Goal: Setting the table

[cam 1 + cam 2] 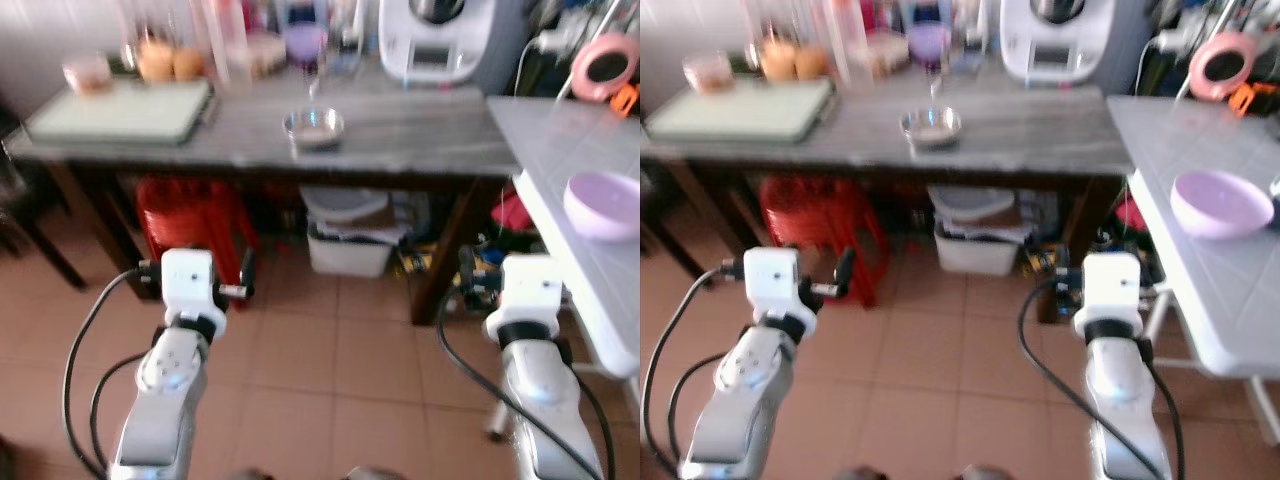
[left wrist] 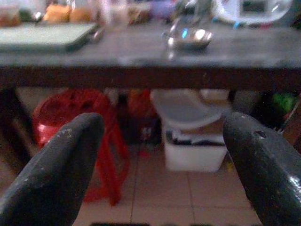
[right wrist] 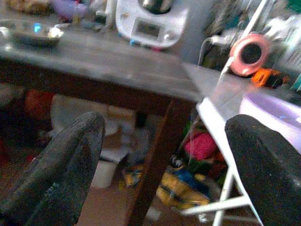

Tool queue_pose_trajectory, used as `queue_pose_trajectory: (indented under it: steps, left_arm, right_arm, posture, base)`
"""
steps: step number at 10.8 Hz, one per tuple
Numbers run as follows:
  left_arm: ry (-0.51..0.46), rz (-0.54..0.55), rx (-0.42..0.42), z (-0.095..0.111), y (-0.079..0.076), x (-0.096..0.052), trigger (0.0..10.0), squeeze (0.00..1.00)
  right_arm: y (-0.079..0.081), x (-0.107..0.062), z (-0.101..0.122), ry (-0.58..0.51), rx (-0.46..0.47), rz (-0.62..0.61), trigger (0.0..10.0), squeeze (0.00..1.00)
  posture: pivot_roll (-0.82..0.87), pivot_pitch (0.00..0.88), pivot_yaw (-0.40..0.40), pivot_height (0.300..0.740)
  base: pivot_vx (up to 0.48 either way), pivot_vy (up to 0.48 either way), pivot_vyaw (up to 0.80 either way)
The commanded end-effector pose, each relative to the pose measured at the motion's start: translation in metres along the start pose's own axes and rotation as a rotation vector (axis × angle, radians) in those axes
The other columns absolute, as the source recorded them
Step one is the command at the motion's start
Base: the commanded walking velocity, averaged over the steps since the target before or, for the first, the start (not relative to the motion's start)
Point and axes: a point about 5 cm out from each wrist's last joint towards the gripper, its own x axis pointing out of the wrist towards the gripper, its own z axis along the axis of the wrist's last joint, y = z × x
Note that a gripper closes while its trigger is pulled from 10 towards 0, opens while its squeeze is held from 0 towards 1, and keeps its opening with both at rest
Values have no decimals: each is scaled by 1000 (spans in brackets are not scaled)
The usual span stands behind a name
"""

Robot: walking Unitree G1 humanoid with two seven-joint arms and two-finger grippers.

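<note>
From the head camera, both silver arms reach over bare terracotta tile floor [image 1: 330, 370] at the bottom of the frame. A small steel bowl [image 1: 314, 127] sits upper centre on the dark wooden table [image 1: 420, 130]; a lilac plastic bowl [image 1: 604, 205] rests on the white table [image 1: 560, 130] at right.

Left wrist: left gripper [image 2: 160, 160] spread wide, empty, facing the table edge.

Right wrist: right gripper [image 3: 164, 165] likewise parted, empty, facing both tables' corners.

grey table [image 1: 420, 130]: steel bowl [image 1: 314, 127], cutting board [image 1: 120, 110] | white table [image 1: 575, 150]: lilac bowl [image 1: 605, 205]

One steel bowl [image 1: 314, 127], one purple bowl [image 1: 604, 205], one red stool [image 1: 195, 225].
</note>
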Motion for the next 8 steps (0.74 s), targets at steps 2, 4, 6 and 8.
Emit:
queue_pose_trajectory:
  steps: [2, 4, 6, 8]
  left_arm:
    - [-9, -6, 2, 3, 0, 1, 10000, 0]
    - [-9, -5, 6, 3, 0, 1, 10000, 0]
    - [-10, -9, 9, 3, 0, 2, 10000, 0]
    - [-12, -11, 15, 4, 0, 2, 10000, 0]
  right_arm:
    - [0, 2, 6, -24, 33, 22, 10000, 0]
    - [1, 0, 7, -19, 85, 7, 10000, 0]
    - [2, 1, 7, -16, 71, 13, 10000, 0]
    - [1, 0, 7, -24, 38, 32, 10000, 0]
  posture:
    - [-33, 0, 8, 740]
    - [-35, 0, 11, 740]
    - [-36, 0, 13, 740]
    - [-32, 0, 13, 740]
  base:
    - [0, -480, 0]
    - [0, -480, 0]
    - [0, -480, 0]
    - [0, -476, 0]
